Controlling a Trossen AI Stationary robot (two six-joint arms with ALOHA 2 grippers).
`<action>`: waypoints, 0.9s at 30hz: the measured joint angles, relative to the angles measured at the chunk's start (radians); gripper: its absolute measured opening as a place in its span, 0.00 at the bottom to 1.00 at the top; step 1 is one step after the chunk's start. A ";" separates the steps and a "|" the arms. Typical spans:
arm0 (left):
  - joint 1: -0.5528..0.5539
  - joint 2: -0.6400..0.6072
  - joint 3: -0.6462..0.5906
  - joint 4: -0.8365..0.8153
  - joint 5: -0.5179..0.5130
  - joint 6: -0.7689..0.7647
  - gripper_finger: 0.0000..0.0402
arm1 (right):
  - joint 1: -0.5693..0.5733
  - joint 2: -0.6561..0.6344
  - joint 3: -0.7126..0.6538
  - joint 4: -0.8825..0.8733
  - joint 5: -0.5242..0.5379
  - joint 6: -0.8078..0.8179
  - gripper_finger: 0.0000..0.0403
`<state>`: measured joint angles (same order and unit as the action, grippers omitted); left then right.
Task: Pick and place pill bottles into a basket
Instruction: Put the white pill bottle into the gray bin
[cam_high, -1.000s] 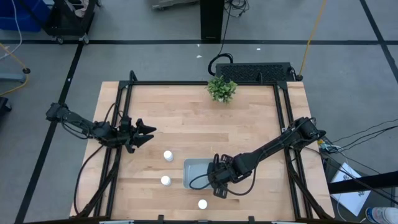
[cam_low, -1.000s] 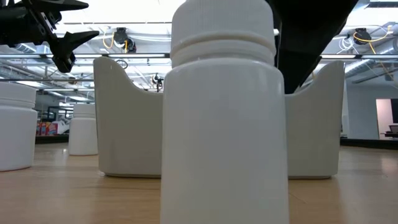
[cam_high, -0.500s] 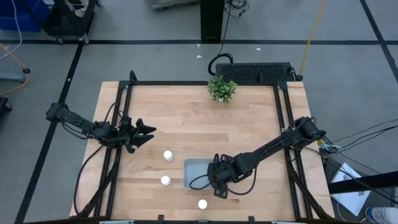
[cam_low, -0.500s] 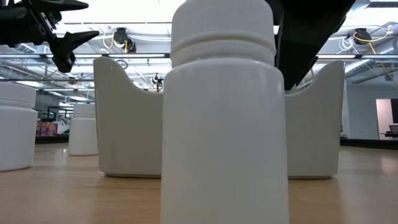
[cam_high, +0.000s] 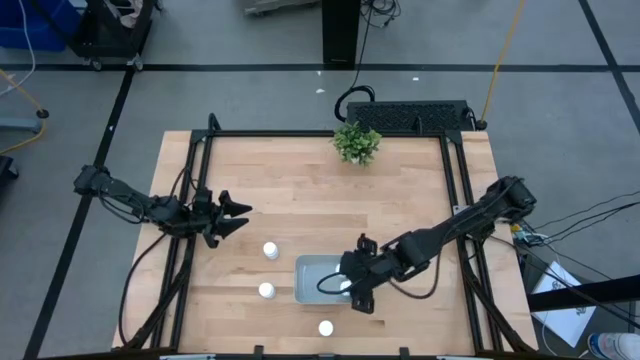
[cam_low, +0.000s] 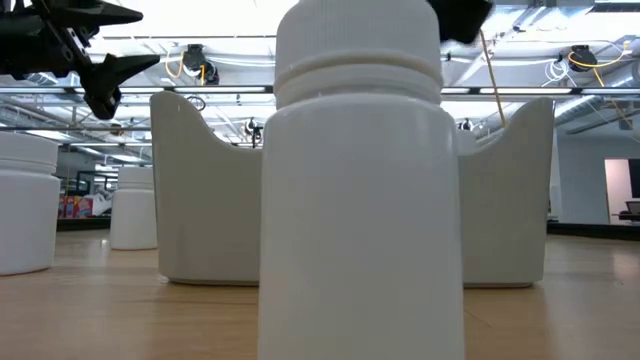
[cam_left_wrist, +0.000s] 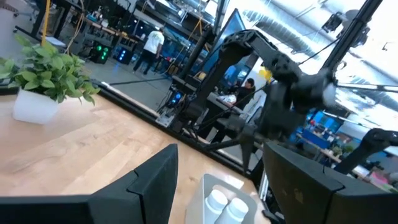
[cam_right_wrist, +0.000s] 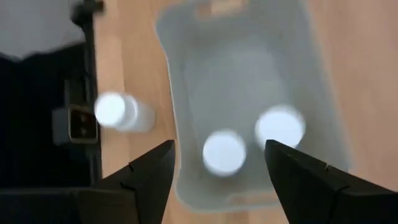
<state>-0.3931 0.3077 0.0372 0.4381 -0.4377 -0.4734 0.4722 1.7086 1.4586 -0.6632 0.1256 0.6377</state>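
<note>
The pale grey-blue basket lies near the table's front edge, middle. My right gripper hovers open and empty above its right part. Two white pill bottles stand inside it on their bases. Three more stand on the table: one left of the basket's far end, one left of it and one at the front edge. My left gripper is open and empty over the table's left side, above the wood, pointing toward the right.
A small green plant in a white pot stands at the far edge, middle. Black frame rails run along the table's left and right sides. Bare wood lies between the plant and the basket.
My right gripper has risen from the basket and drawn a little toward the table's right edge; its arm no longer fills the low view's upper right. A white bottle now shows in the basket below it. My left arm has kept still.
</note>
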 joint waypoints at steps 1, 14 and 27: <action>0.000 0.000 0.000 0.001 0.000 -0.005 0.60 | 0.002 -0.016 0.000 0.015 0.029 -0.025 0.60; 0.000 0.015 0.130 -0.290 -0.021 -0.023 0.60 | 0.047 -0.145 -0.101 0.418 0.425 -0.475 0.59; 0.020 0.421 0.512 -0.845 -0.082 -0.216 0.60 | -0.068 -0.398 -0.623 1.361 0.423 -0.652 0.57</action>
<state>-0.3733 0.7282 0.5491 -0.4064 -0.5196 -0.6893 0.4038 1.3108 0.8352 0.6983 0.5490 -0.0139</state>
